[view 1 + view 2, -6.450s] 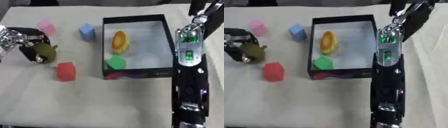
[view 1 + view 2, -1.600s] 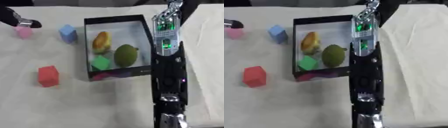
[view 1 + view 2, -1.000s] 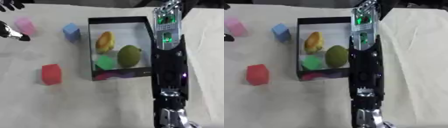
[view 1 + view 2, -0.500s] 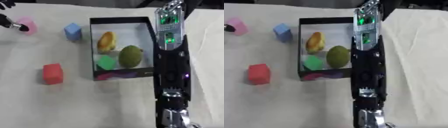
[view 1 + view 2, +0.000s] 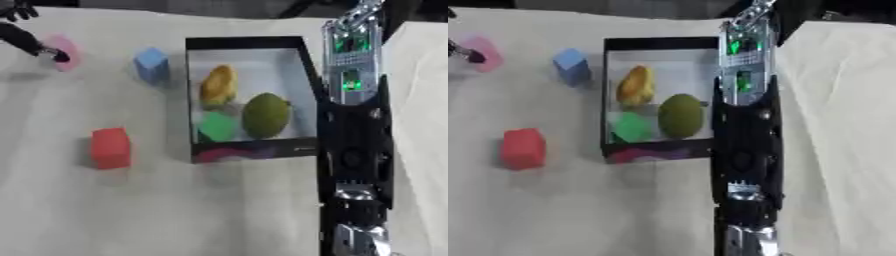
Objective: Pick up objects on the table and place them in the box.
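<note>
While the black box (image 5: 248, 43) sits on the desk (image 5: 175, 210) holding a yellow fruit (image 5: 218, 85), a green fruit (image 5: 265, 115) and a green block (image 5: 217, 126), three blocks lie to its left: blue cube (image 5: 151, 63) nearest, pink block (image 5: 65, 51) farther, red cube (image 5: 111, 147) nearer the camera. The left robot hand (image 5: 26, 37) is open near the pink block, not yet touching it. The right arm (image 5: 353, 150) runs along the box's right side, its hand partly seen at the top.

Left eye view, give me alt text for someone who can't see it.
The robot's left hand reaches in at the upper left, its fingers open near a pink block on a cloth-covered table. A black box holds a yellow fruit, a green fruit and a green block; a blue block and a red block lie outside.
</note>
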`<state>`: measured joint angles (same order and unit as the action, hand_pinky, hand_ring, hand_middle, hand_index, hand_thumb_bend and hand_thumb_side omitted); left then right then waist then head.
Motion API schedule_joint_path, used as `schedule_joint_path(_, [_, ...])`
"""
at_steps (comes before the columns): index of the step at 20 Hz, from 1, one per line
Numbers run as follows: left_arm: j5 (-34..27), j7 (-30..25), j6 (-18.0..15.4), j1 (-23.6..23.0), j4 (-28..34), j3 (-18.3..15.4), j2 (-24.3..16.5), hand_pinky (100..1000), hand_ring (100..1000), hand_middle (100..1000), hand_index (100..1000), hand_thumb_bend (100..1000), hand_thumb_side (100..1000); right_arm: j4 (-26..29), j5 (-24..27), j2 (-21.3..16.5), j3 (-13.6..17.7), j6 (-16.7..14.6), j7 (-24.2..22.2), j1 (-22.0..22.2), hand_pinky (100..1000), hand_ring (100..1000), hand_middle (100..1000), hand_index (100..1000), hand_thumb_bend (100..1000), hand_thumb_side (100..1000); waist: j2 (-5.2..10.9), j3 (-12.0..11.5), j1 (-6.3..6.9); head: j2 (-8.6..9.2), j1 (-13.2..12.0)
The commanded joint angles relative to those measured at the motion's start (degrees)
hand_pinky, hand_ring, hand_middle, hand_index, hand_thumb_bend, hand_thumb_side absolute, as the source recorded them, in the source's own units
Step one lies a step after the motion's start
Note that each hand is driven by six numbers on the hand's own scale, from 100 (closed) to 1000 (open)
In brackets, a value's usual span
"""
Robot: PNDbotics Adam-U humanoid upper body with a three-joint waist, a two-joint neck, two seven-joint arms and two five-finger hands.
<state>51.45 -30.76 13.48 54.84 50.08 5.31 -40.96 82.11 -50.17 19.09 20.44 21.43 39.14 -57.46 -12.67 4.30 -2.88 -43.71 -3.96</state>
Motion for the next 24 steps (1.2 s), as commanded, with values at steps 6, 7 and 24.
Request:
schedule_joint_path(6, [1.8,4.7,3.4,1.9,-3.0,-2.0,0.1,814,846,777,841,701,451,-0.1,0.5,-0.2,-0.4,0.5,0.8,-1.4,818,737,740,823,100,728,-0.48,0.5,0.72,0.89,-1.0])
schedule_joint_path(7, [2.0,5.1,3.6,1.9,-3.2,-2.1,0.3,811,842,774,838,689,456,-0.2,0.6,-0.3,-0.5,0.5,0.9,-1.5,818,737,740,823,100,729,-0.61,0.5,0.77,0.96,-1.1])
schedule_joint_path(24, [2.4,8.5,5.4,2.1,-5.8,-3.0,2.2,773,797,725,721,483,369,-1.8,1.9,-0.7,-0.7,0.5,1.6,-2.1,819,737,740,823,100,739,-2.27,1.1,1.22,1.16,-1.7])
